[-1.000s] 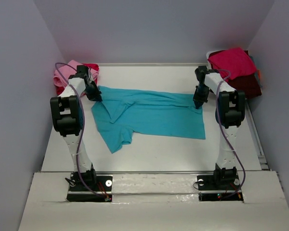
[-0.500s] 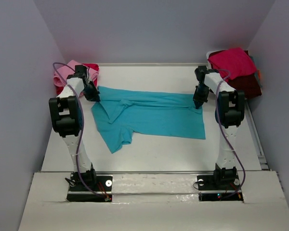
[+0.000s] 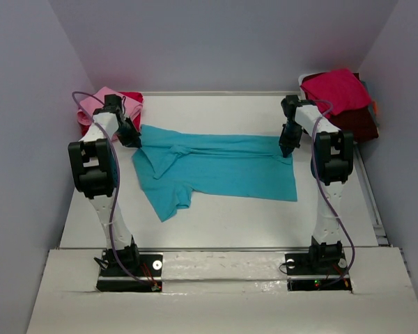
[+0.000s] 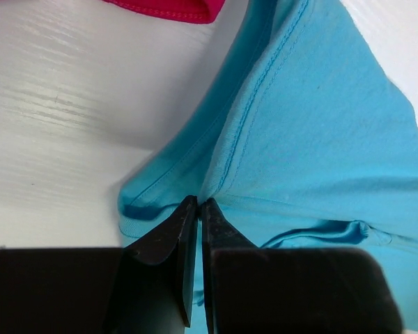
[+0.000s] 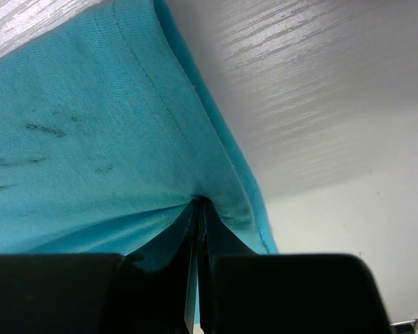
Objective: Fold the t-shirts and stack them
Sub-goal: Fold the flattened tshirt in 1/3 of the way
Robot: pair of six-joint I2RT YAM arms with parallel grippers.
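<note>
A turquoise t-shirt lies spread across the middle of the table, one sleeve pointing toward the near edge. My left gripper is at the shirt's far left corner. In the left wrist view the left gripper is shut, with a pinch of turquoise hem between its tips. My right gripper is at the far right corner. Seen from the right wrist, the right gripper is shut on the shirt's stitched edge. The cloth is stretched between the two grippers.
A pink t-shirt and a red one lie bunched at the back left corner, just behind my left gripper. A crimson t-shirt sits on a dark maroon one at the back right. Walls close in both sides.
My left gripper has drawn slightly to the left with the shirt's corner, pulling the far edge tighter. The right gripper has held still.
</note>
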